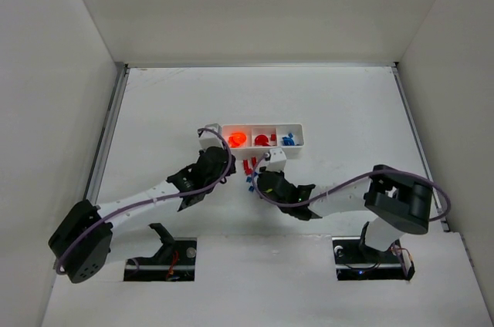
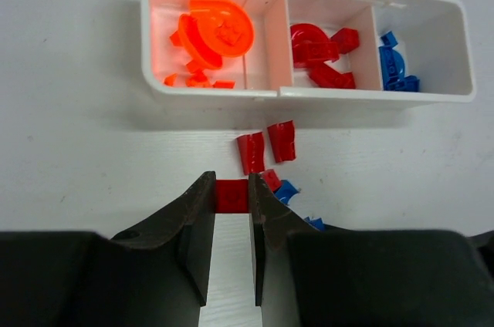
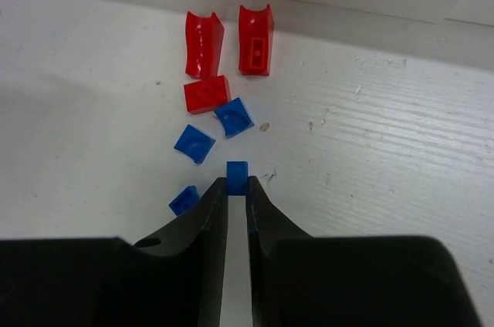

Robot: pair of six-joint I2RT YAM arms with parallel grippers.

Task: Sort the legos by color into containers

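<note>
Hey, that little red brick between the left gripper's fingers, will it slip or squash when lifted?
Probably rigid: the red brick shows crisp edges in the left gripper's pinch. Its plastic looks glossy and only fingertips hold it, so it might twist out. Tiny, so likely very light.

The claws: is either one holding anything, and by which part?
Left gripper pinches a red brick by its sides; right gripper pinches a blue brick likewise.
</note>
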